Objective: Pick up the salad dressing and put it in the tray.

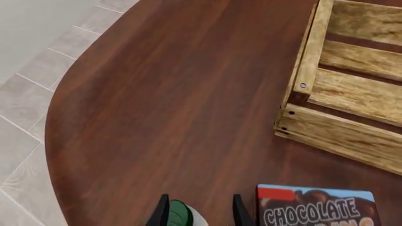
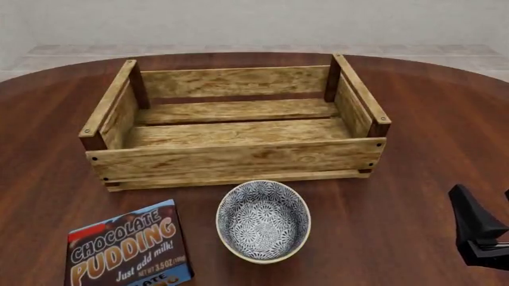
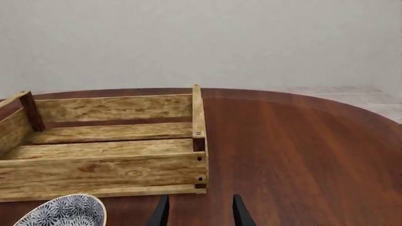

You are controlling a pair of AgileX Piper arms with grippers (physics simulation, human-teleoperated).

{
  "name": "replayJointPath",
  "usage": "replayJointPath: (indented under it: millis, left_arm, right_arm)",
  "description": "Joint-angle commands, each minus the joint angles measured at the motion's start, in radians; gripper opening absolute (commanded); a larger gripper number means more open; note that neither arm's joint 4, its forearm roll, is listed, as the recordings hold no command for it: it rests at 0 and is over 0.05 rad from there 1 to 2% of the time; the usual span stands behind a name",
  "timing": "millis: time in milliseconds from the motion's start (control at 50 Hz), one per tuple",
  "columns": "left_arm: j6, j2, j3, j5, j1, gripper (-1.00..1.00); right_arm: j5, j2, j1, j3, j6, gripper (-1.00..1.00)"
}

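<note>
Left gripper [image 1: 198, 214] has the salad dressing [image 1: 185, 215] between its fingers at the picture's bottom edge; whether it squeezes yet, I cannot tell. Right gripper [image 3: 198, 212] is spread, holding nothing. Next: lift the bottle into the tray [image 2: 230, 159]. The box [image 2: 129, 250] reads "CHOCOLATE PUDDING, Just add milk!"

A patterned bowl [image 2: 263, 221] sits beside a chocolate pudding box [image 2: 129, 248].

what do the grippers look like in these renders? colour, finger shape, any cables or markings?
Both look plain black. The left gripper and right gripper each show two slim, tapered fingers in their wrist views. In the front view only a dark angular part of the right gripper shows. No cables or markings are visible.
</note>
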Motion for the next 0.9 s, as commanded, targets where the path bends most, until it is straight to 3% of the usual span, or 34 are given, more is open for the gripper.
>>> replayJointPath:
  millis: [20, 900]
  left_arm:
    - [0.027, -0.014, 0.014, 0.010, 0.041, 1.00]
    - [0.059, -0.024, 0.085, -0.007, 0.177, 1.00]
  right_arm:
    - [-0.003, 0.003, -0.010, 0.000, 0.008, 1.00]
    - [-0.027, 0.044, -0.007, 0.000, -0.004, 1.00]
